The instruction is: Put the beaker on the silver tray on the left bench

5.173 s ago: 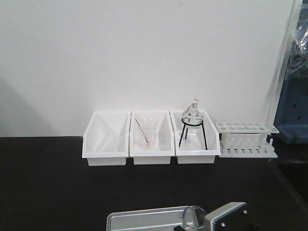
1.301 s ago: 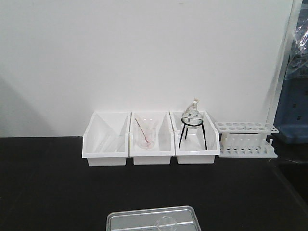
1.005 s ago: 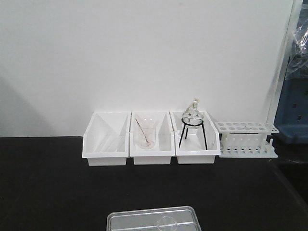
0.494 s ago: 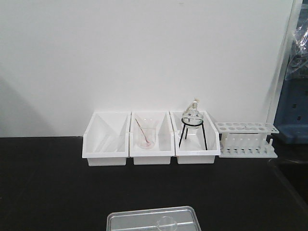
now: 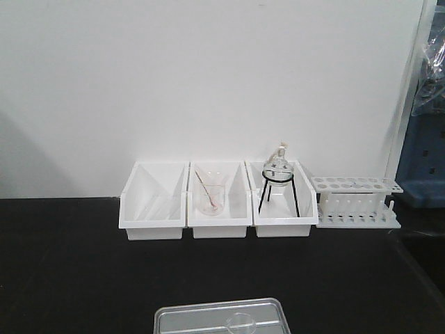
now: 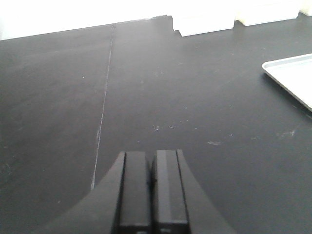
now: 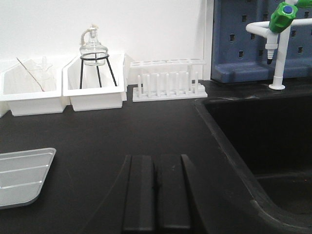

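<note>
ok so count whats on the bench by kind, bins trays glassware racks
white bins: 3
silver tray: 1
glassware: 3, the beaker on the tray, a beaker with a rod, a round flask on a wire stand
test tube rack: 1
total: 8

Left bench (image 5: 69,271): matt black countertop, faintly scuffed. Silver tray (image 5: 208,316): shiny grey metal with ridged floor; on it, the beaker (image 5: 240,323) of clear glass. Behind the tray, three bins (image 5: 219,226) of glossy white plastic; a clear glass flask (image 5: 278,167) on a black wire stand (image 5: 268,191). Right of the bins, a white plastic tube rack (image 5: 356,202). Both grippers (image 6: 148,190) (image 7: 156,197): matt black.
</note>
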